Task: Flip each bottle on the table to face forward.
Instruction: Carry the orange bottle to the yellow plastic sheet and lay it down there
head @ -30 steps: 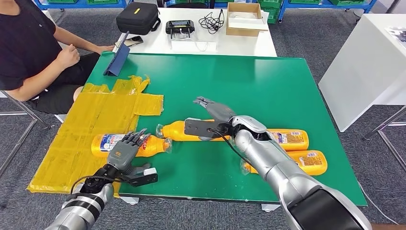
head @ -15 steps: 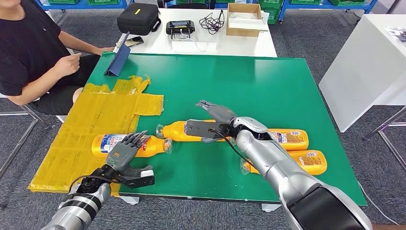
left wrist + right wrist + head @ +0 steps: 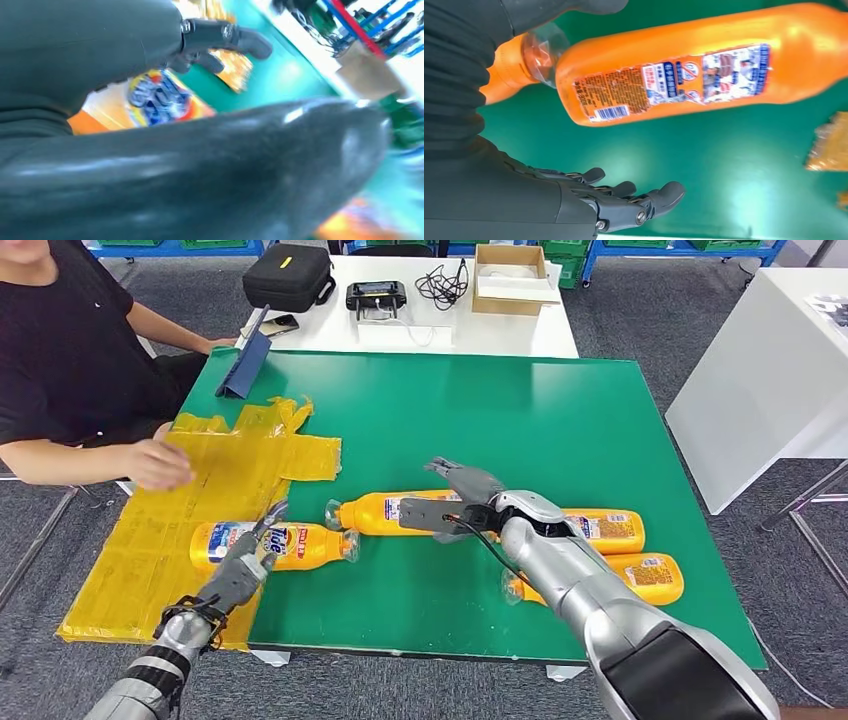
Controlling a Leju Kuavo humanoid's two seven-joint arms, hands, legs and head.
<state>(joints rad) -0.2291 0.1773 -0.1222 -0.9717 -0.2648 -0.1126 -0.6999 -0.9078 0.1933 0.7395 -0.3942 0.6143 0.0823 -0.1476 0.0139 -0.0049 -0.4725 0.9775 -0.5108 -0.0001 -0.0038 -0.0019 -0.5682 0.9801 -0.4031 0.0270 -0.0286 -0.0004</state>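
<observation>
Several orange bottles lie on their sides on the green table [image 3: 520, 410]. The left bottle [image 3: 290, 544] shows its blue front label [image 3: 160, 95]. My left hand [image 3: 243, 572] is turned on edge at that bottle's near side, fingers [image 3: 220, 37] stretched out and holding nothing. The middle bottle [image 3: 375, 512] shows its printed back label [image 3: 674, 82]. Over its thick end hovers my right hand [image 3: 463, 496], fingers [image 3: 624, 200] spread and apart from the bottle. Two more bottles [image 3: 605, 530] [image 3: 650, 578] lie to the right, partly behind my right arm.
A crumpled yellow plastic sheet [image 3: 190, 500] covers the table's left part, and a person's hand [image 3: 160, 462] reaches over it. A blue folder [image 3: 245, 368] stands at the far left corner. A white table [image 3: 440, 325] with a black bag is behind; another [image 3: 770, 370] stands right.
My left hand has lifted off the left bottle and turned on edge; the bottle's blue label shows more. The person's hand has come over the yellow sheet. My right hand drifted slightly right.
</observation>
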